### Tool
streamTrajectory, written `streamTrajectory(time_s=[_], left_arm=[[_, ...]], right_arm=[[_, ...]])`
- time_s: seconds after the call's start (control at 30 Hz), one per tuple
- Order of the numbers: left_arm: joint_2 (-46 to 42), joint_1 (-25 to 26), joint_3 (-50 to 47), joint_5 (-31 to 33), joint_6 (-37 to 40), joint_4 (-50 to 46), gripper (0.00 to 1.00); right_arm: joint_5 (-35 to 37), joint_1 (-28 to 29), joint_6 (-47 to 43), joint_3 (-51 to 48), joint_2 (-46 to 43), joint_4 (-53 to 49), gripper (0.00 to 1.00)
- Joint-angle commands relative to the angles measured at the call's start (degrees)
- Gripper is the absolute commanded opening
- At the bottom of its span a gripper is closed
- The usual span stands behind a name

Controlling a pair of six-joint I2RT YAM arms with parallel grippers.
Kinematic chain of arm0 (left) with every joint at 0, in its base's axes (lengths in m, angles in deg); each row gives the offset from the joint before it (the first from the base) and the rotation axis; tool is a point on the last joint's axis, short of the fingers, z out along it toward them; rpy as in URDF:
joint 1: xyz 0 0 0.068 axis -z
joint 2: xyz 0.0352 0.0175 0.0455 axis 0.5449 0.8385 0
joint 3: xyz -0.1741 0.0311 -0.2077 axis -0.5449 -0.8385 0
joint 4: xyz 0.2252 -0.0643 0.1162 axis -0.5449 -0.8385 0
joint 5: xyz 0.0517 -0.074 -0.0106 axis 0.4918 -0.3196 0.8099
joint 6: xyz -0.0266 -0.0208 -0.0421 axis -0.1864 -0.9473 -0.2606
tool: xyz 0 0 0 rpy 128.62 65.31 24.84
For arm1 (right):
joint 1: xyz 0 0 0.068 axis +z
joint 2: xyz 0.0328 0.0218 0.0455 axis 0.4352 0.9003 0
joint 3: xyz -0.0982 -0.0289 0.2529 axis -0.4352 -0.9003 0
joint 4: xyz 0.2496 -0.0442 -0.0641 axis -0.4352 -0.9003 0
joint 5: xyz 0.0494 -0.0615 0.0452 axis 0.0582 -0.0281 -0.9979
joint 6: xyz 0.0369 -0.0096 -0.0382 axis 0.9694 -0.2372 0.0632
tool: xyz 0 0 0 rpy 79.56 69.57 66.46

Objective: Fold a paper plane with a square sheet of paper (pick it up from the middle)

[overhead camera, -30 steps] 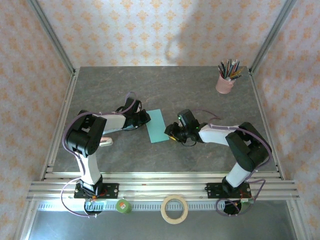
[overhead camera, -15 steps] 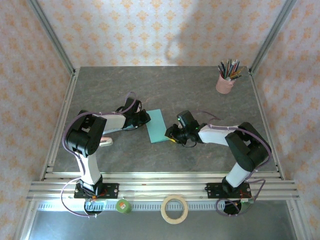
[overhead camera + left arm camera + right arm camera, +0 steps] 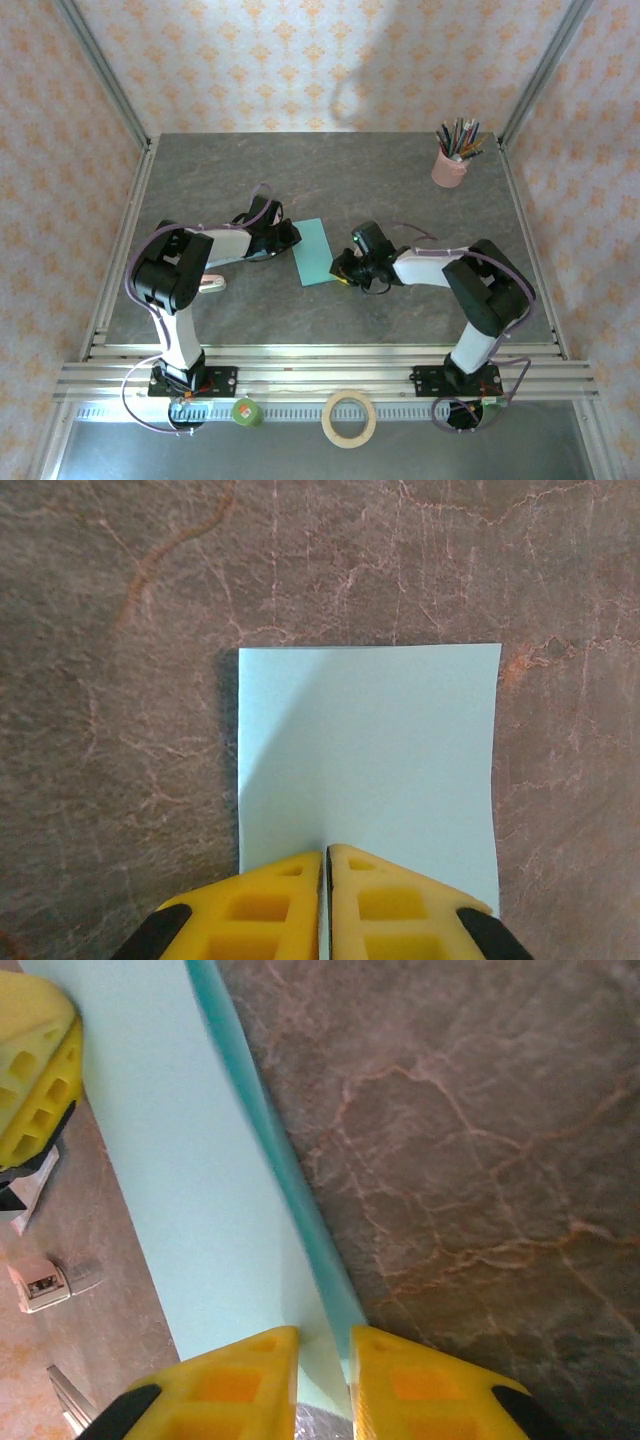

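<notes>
The square sheet of paper lies folded to a turquoise rectangle in the middle of the table, between both grippers. My left gripper is at its left edge. In the left wrist view the yellow fingers are slightly open and rest on the near edge of the paper. My right gripper is at the paper's right front corner. In the right wrist view my right gripper is narrowly open and straddles the slightly raised long edge of the paper. The left gripper's fingers show at the paper's far side.
A pink cup of pencils stands at the back right corner. A small white object lies by the left arm. A tape roll and a green object sit in front of the rail.
My right gripper has edged a little to the left, onto the paper's corner. The left gripper and the paper have stayed put.
</notes>
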Motion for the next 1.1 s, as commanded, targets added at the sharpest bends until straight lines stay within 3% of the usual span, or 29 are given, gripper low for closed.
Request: streamTrajectory(time_s=[0.0, 0.27, 0.57, 0.77, 1.07], left_arm=[[1.6, -0.4, -1.2, -0.1, 0.6, -0.4, 0.15], [0.4, -0.2, 0.0, -2.0, 1.1, 1.4, 0.15], [-5.2, 0.1, -3.5, -3.7, -1.4, 8.9, 0.18], [-2.6, 1.3, -3.3, -8.2, -3.3, 12.3, 0.18], [1.9, 2.9, 1.2, -10.6, -3.1, 12.4, 0.18]], right_arm=[[1.8, 0.4, -1.2, 2.3, 1.2, -0.6, 0.16], [2.7, 0.3, -1.0, 1.7, 0.0, -1.0, 0.08], [11.2, 0.3, 3.7, -3.0, -6.6, -3.1, 0.01], [12.4, 0.3, 8.8, -5.8, -9.0, -0.8, 0.00], [10.3, 0.3, 9.5, -4.4, -7.9, -2.0, 0.01]])
